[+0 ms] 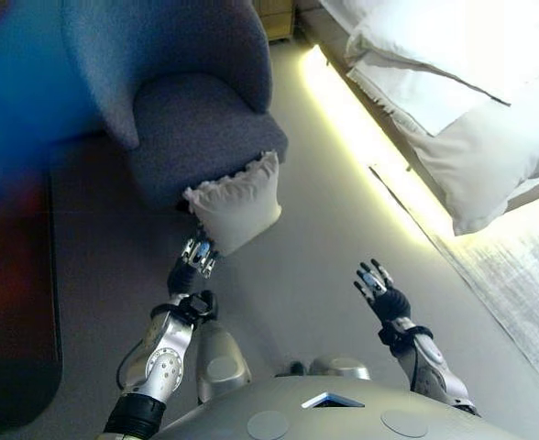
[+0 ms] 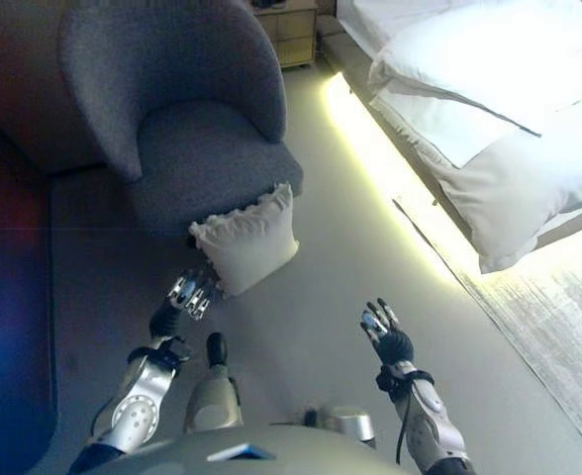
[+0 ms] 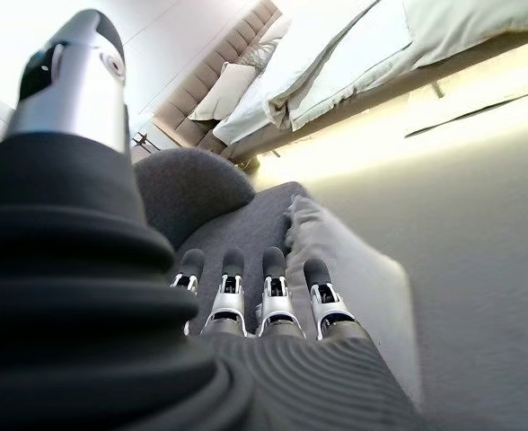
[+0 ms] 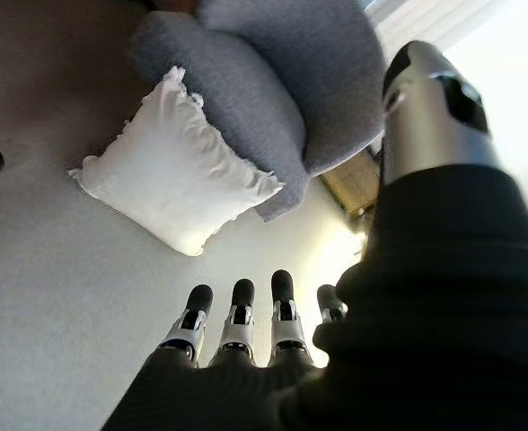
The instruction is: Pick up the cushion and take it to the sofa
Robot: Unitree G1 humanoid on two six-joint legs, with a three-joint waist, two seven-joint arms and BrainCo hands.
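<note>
White frilled cushion [image 1: 233, 213] leans on front of grey armchair [image 1: 196, 128], base on floor. Left hand [image 1: 196, 257] just below it, fingers straight, holding nothing. Right hand [image 1: 378, 286] well right, fingers spread, empty. Risk: one-handed push topples cushion instead of gripping. Grey carpet [image 1: 315, 247]; bed [image 1: 453, 92] far right, lit underneath.

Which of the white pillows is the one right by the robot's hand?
The frilled cushion leaning against the grey armchair, on the floor. The left hand is just below it, fingers straight. The other pillows lie on the bed, far off.
</note>
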